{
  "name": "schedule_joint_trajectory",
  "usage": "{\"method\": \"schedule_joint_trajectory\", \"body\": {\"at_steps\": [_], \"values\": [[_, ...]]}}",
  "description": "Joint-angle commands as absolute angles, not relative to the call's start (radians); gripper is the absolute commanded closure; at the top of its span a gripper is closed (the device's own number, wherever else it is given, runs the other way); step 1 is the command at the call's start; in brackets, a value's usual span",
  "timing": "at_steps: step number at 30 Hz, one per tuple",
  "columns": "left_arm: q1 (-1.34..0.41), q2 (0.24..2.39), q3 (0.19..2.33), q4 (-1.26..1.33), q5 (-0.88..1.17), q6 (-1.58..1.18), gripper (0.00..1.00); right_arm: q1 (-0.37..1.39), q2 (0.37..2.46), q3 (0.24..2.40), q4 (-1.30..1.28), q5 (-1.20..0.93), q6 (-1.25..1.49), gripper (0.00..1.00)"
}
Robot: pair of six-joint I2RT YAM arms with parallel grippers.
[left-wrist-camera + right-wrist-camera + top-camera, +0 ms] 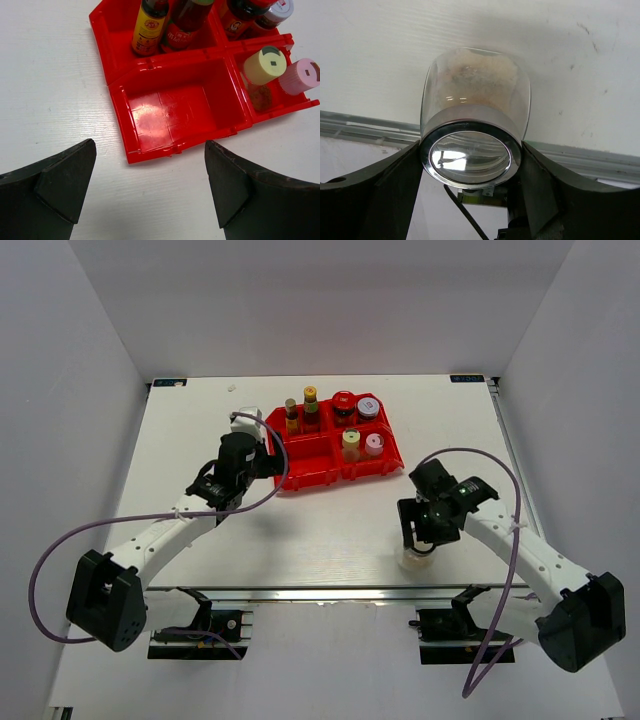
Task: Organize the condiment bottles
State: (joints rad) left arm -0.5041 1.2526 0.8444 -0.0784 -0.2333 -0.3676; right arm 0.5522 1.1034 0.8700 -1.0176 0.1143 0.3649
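Note:
My right gripper is shut on a silver-lidded glass jar of pale powder, close to the table's near edge. In the right wrist view both fingers press the jar at its lid. My left gripper is open and empty, just in front of the tray's bare front-left compartment. In the tray stand two yellow-capped sauce bottles, a red-lidded jar, a silver-lidded jar, a cream-capped shaker and a pink-capped shaker.
The red four-compartment tray sits at the middle back of the white table. A metal rail runs along the table's near edge just beyond the held jar. White walls close in the back and sides.

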Motion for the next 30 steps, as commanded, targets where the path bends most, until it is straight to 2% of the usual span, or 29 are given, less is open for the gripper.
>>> {"method": "schedule_joint_trajectory", "body": {"at_steps": [1, 5, 13, 23, 30], "values": [[-0.506, 1.197, 0.851, -0.078, -0.270, -0.374, 0.02, 0.569, 1.123, 0.977, -0.934, 0.060, 0.313, 0.86], [-0.506, 1.175, 0.847, -0.080, -0.295, -0.377, 0.02, 0.587, 1.155, 1.029, -0.896, 0.058, 0.288, 0.92], [-0.506, 1.164, 0.845, -0.091, -0.363, -0.393, 0.02, 0.666, 1.291, 1.187, -0.743, 0.024, 0.232, 0.95], [-0.506, 1.149, 0.830, -0.092, -0.397, -0.387, 0.02, 0.709, 1.568, 1.532, -0.621, -0.034, 0.088, 0.99], [-0.505, 1.137, 0.825, -0.097, -0.434, -0.385, 0.02, 0.709, 1.850, 1.862, -0.661, -0.070, 0.005, 1.00]]}}
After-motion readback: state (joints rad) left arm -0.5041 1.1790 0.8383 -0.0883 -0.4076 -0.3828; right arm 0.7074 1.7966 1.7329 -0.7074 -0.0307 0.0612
